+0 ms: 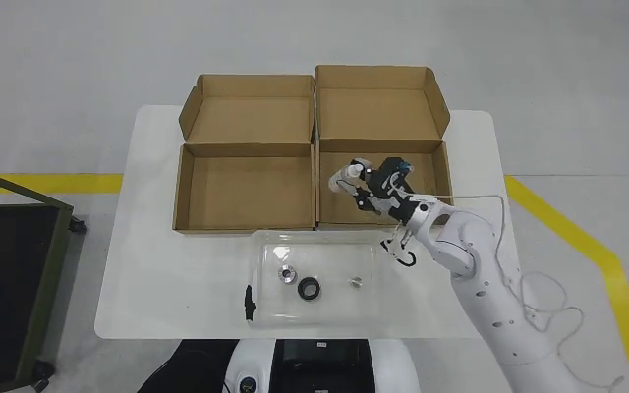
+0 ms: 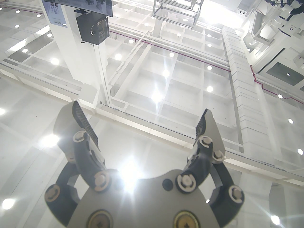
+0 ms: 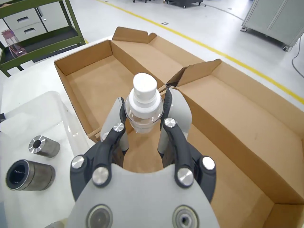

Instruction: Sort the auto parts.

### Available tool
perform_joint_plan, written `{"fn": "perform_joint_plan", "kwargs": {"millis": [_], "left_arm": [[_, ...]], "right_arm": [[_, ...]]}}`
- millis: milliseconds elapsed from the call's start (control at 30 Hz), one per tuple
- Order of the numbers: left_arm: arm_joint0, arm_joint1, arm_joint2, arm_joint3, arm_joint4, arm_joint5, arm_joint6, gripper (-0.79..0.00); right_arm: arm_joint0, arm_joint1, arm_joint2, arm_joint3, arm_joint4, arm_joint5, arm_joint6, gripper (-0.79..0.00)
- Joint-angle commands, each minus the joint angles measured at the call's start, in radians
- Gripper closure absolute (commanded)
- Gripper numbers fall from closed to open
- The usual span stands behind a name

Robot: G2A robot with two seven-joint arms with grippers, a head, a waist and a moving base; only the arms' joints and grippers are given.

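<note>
Bottle [image 3: 144,96], clear with white cap, clamped in right gripper [image 3: 144,102] over right cardboard box [image 3: 237,129]. Left box [image 3: 95,84] touches it. Two metal cylinders [image 3: 44,146] lie in near clear tray [image 1: 334,257]. Left gripper [image 2: 140,107] jaws apart, empty, pointing at ceiling.

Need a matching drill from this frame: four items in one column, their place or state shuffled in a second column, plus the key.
Column one:
1. spray bottle
2. dark bearing
3. left pincer
4. left box

Column two:
A. lying in the clear tray
B. open, holding nothing
C. on the table, lid folded back
D. clamped in the right pincer, over the right box

Pairs: 1-D, 2-A, 3-B, 4-C.
</note>
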Motion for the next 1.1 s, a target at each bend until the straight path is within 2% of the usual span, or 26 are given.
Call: {"fn": "perform_joint_plan", "kwargs": {"millis": [0,433,567,700,767,800,833,1067], "left_arm": [[0.000,0.000,0.000,0.000,0.000,0.000,0.000,-0.785],[0.000,0.000,0.000,0.000,0.000,0.000,0.000,-0.785],[0.000,0.000,0.000,0.000,0.000,0.000,0.000,-0.785],[0.000,0.000,0.000,0.000,0.000,0.000,0.000,-0.785],[0.000,0.000,0.000,0.000,0.000,0.000,0.000,-0.785],[0.000,0.000,0.000,0.000,0.000,0.000,0.000,-0.785],[0.000,0.000,0.000,0.000,0.000,0.000,0.000,-0.785],[0.000,0.000,0.000,0.000,0.000,0.000,0.000,-0.785]], "right_arm": [[0.020,-0.004,-0.017,0.031,0.009,0.002,0.017,0.000],[0.109,-0.021,-0.095,0.164,-0.022,0.029,0.091,-0.012],[0.121,-0.023,-0.104,0.188,-0.026,0.029,0.098,-0.209],[0.130,-0.025,-0.113,0.204,-0.021,0.021,0.101,-0.280],[0.134,-0.026,-0.116,0.210,-0.019,0.020,0.102,-0.459],[0.136,-0.027,-0.117,0.211,-0.020,0.020,0.104,-0.720],[0.138,-0.027,-0.118,0.211,-0.021,0.020,0.105,-0.785],[0.133,-0.021,-0.099,0.152,-0.028,0.012,0.125,-0.785]]}}
